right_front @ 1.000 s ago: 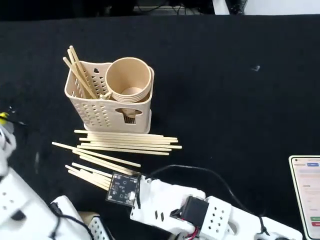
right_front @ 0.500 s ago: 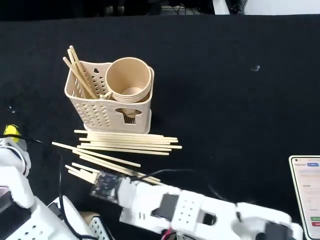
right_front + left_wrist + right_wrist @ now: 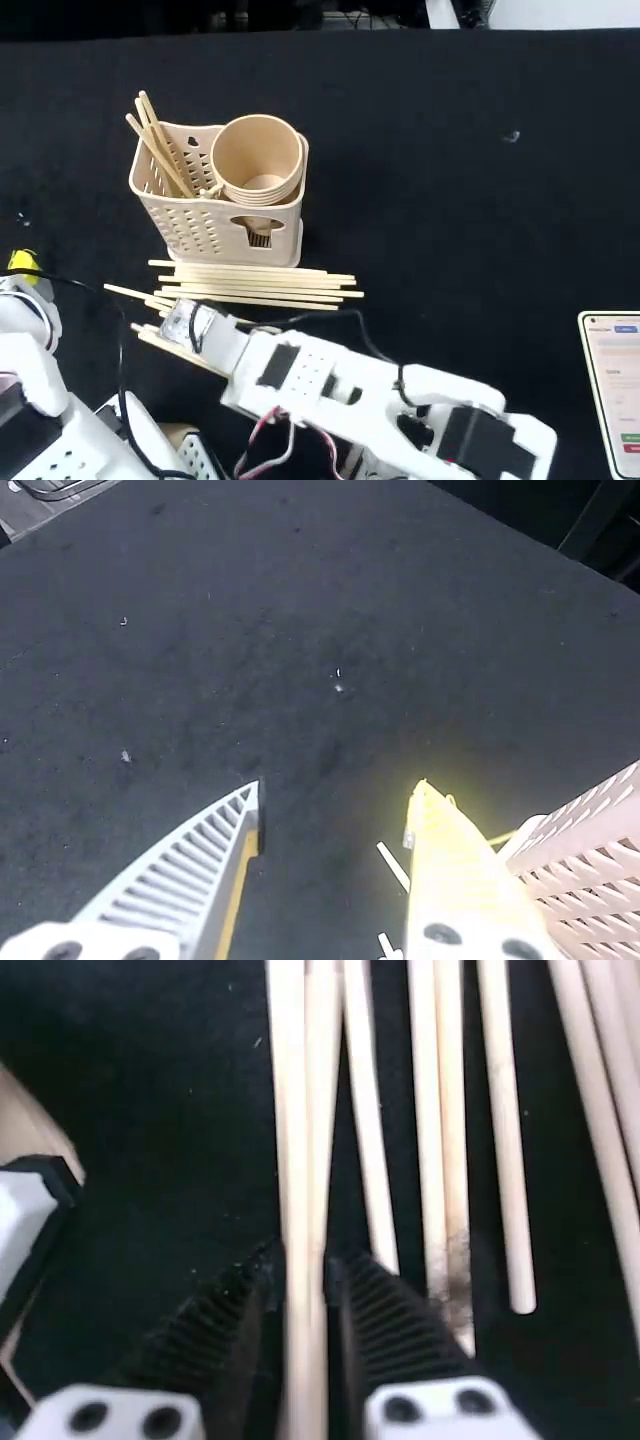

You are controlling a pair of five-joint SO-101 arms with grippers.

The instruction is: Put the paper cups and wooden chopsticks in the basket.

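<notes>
Right wrist close-up: right claw (image 3: 300, 1265) clenched on two pale wooden chopsticks (image 3: 298, 1110). Left claw (image 3: 336, 790) released over black counter (image 3: 250, 630). From high: one beige perforated basket (image 3: 205, 230), stacked tan paper cups (image 3: 258, 150) inside.

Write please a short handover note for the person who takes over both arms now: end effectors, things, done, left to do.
Left end effector: open, empty, above the table beside the basket.
Right end effector: shut on a pair of chopsticks lying on the table near the basket.
Done: paper cups stacked in the basket, several leaning chopsticks beside them.
Left: the loose chopsticks on the table, gripped pair included.
</notes>
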